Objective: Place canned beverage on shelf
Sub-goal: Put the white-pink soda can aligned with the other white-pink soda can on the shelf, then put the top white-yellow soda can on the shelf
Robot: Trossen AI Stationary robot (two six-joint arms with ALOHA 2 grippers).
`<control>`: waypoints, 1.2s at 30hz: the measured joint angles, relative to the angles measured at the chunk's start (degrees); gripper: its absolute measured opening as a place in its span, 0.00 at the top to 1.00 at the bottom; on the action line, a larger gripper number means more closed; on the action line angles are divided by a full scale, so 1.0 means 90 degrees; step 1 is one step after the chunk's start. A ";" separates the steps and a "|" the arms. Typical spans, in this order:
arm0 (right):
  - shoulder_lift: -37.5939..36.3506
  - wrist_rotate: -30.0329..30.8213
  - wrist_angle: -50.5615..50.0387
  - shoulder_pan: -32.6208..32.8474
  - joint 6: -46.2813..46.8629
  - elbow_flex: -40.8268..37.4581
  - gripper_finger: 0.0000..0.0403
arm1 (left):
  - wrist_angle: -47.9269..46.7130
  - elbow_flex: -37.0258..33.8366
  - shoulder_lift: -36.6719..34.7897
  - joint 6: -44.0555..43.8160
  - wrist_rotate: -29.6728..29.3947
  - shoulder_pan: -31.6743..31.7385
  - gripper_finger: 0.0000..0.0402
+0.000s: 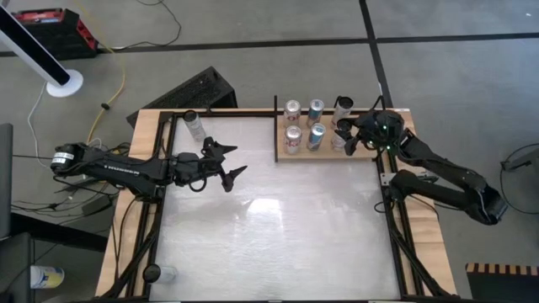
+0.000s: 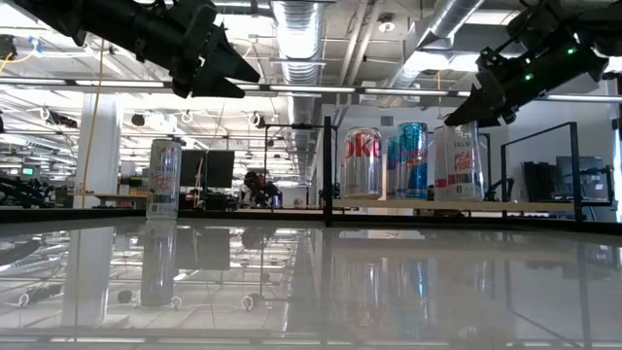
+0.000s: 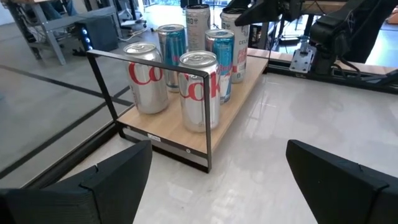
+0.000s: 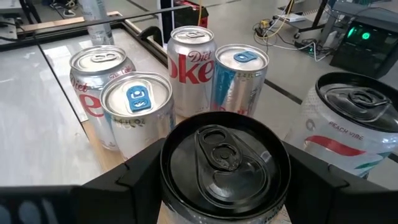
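The right arm is bent over the shelf's [image 1: 324, 155] right end, its gripper [image 4: 224, 180] lowered around a black-topped can [image 4: 224, 158] — the fingers are clamped on either side of it. The can stands on the shelf at the table's far edge. Six cans are counted there: two silver cola cans [image 3: 200, 90], two blue ones [image 3: 220, 62], a white peach can [image 4: 351, 124] and the held one. The left gripper [image 1: 229, 164] is held above the table's middle-left, fingers spread wide. One more can [image 2: 164, 178] stands alone at the far left corner.
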 joint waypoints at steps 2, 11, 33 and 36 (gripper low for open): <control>0.0000 -0.0005 -0.0015 0.0000 0.0004 0.0000 0.32 | -0.0002 0.0000 0.0000 0.0007 0.0002 0.0000 0.11; 0.0014 0.0032 -0.0153 0.0005 0.0062 -0.0019 0.10 | -0.0014 0.0000 0.0000 0.0002 0.0140 0.0000 0.11; -0.1111 -0.0565 -0.0006 0.0678 0.0659 0.0685 0.10 | -0.0483 0.0118 0.0003 -0.0627 0.0192 0.1005 0.11; -0.1132 -0.1141 0.0161 0.1181 0.0891 0.0685 0.10 | -0.1367 0.0626 0.0005 -0.0990 0.0798 0.1765 0.11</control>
